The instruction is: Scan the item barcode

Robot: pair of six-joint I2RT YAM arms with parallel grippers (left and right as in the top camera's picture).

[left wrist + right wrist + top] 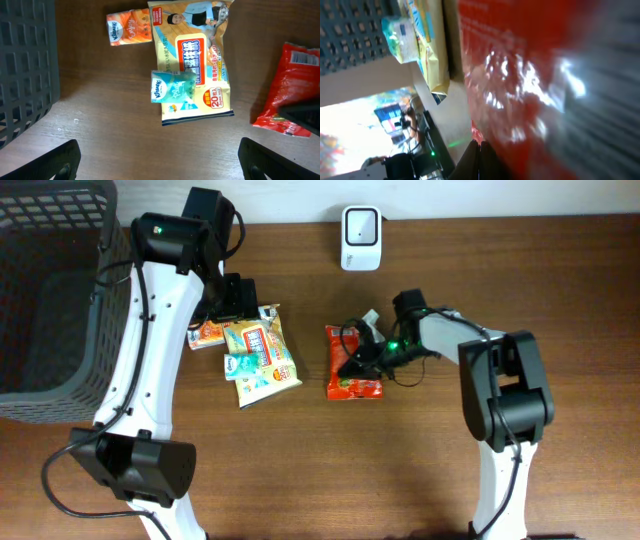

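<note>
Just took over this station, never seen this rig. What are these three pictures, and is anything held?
Two robot arms with two-finger grippers work at a table. One picture looks down from above; the others come from a camera on each wrist. On the table: a red packet, a yellow wipes pack, an orange tissue pack, a teal tissue pack, a grey basket, a white scanner. The left gripper hangs open near the wipes, empty. The right gripper is shut against the red packet; a real grip is unclear.
</note>
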